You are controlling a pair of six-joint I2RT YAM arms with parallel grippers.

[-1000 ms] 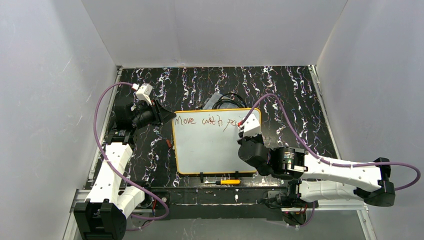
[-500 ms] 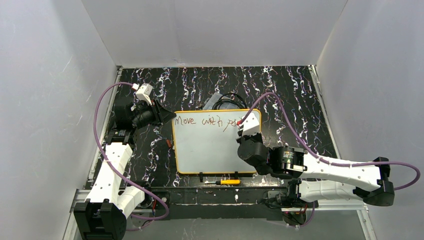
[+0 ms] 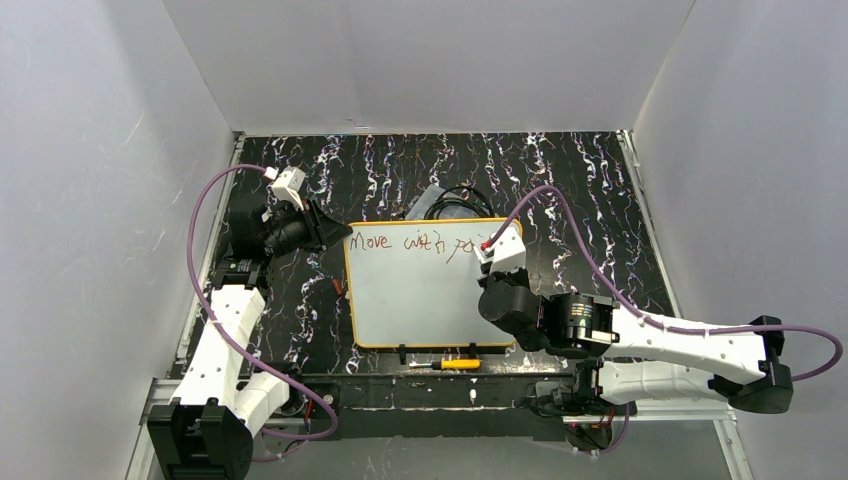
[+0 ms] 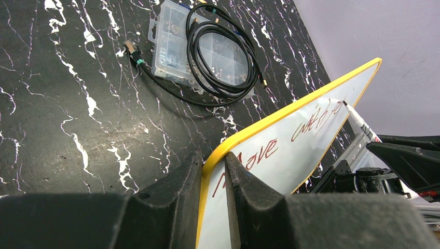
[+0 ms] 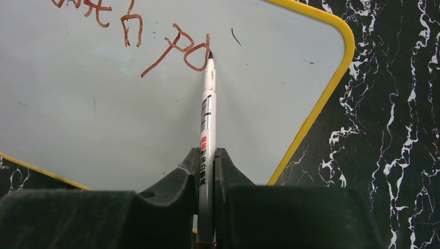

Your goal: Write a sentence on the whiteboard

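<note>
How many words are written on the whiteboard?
3, along the far edge of the whiteboard: "Move" at left, "with" in the middle, unfinished "pa" at the marker tip.

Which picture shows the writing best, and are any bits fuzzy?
Right wrist view: the visible part of the sentence and the marker look sharp, evenly lit, no glare; the right gripper up close looks softer. Left wrist view: the whiteboard slants away, stretching the letters. Top external view: the writing is tiny.
</note>
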